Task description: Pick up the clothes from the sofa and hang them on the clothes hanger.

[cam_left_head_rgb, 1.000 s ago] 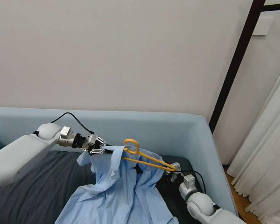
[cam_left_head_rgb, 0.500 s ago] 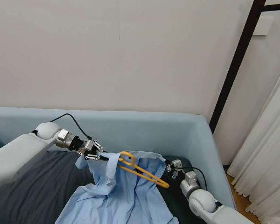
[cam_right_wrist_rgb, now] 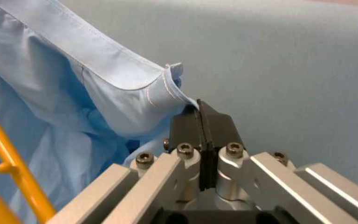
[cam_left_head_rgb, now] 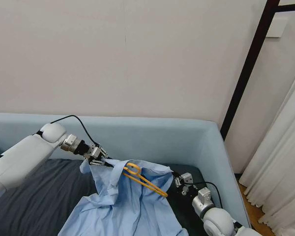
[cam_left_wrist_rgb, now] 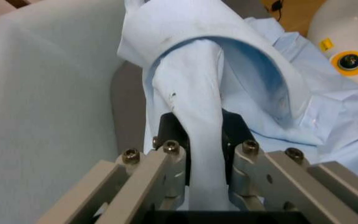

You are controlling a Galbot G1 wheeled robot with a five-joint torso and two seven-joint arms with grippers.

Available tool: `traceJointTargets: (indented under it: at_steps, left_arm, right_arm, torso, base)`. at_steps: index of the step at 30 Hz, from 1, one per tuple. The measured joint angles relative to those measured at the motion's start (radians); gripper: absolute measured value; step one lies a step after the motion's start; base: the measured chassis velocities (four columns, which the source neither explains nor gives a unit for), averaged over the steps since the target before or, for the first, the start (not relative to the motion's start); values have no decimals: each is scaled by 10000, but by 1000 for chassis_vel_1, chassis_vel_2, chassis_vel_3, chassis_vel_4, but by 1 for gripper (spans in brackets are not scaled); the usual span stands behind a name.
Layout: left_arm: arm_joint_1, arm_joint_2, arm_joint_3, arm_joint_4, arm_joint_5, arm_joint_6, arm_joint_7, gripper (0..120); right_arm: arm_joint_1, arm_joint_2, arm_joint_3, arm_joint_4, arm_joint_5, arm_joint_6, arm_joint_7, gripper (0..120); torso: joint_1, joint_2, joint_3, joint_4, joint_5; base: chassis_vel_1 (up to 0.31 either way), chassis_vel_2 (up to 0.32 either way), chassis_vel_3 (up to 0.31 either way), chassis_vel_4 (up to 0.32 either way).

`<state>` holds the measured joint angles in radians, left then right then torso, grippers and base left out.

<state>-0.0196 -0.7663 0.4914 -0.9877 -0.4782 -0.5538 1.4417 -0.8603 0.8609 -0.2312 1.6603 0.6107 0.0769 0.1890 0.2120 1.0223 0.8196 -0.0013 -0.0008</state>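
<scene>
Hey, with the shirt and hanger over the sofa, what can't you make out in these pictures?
1. Head view: how far the hanger sits inside the shirt; folds cover one of its arms.
2. Head view: the shirt's hem, cut off by the bottom edge.
3. Right wrist view: the hanger's lower end, cut off at the picture's edge, near the right pincer.
4. Left wrist view: the left pincer's pad faces, covered by the shirt strip it clamps.

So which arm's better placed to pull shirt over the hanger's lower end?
Probably right: the right gripper pinches the shirt beside that end of the hanger; the left gripper holds cloth past the hook.
</scene>
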Motion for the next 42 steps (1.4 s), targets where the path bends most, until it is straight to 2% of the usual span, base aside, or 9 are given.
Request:
traceJointTargets:
  at_steps: [9, 13, 19, 27, 32, 35, 36, 39, 42]
  left_arm:
    - [-246, -96, -159, 296, 424, 60, -151, 8]
    - [-369, -140, -266, 387, 1009, 106, -432, 8]
    - [-372, -187, -504, 83, 2077, 722, -563, 8]
    - [21, -114, -626, -173, 2500, 1218, -1947, 8]
    - [326, -108, -628, -174, 2483, 1345, -2756, 8]
    - [683, -168, -471, -217, 2102, 1361, -3931, 8]
    - [683, -168, -471, -217, 2102, 1361, -3931, 8]
    - [1030, -167, -247, -589, 978, 1603, -4529, 8]
    - [1194, -147, -192, -861, 472, 1809, -4734, 8]
  right_arm:
    - [-130, -204, 326, 149, -22, 31, -4, 0]
    - [-197, -205, 458, 258, 45, 30, 30, 0]
    - [-242, -180, 476, 622, 128, -85, 197, 0]
    - [-596, -271, 524, 1429, 198, -170, 344, 0]
    - [-777, -455, 582, 2059, 334, -231, 451, 0]
    - [-802, -662, 594, 2781, 745, -483, 685, 0]
    - [-802, -662, 594, 2781, 745, -483, 685, 0]
    - [-523, -889, 529, 3323, 1374, -850, 983, 0]
    - [-196, -1081, 482, 3488, 1588, -957, 1055, 0]
  torso:
    - [0, 0, 0, 0, -1]
    - [0, 0, 0, 0, 1]
    - [0, 0, 0, 0, 1]
    - [0, 0, 1, -1, 1]
    - [0, 0, 0, 1, -2]
    - [0, 0, 0, -1, 0]
    - [0, 0, 0, -1, 0]
    - [0, 0, 0, -1, 0]
    - [0, 0, 0, 0, -1]
  base:
    - [0, 0, 0, 0]
    - [0, 0, 0, 0]
    - [0, 0, 0, 0]
    - [0, 0, 0, 0]
    - [0, 0, 0, 0]
    - [0, 0, 0, 0]
    - [0, 0, 0, 0]
    - [0, 0, 0, 0]
    - [0, 0, 0, 0]
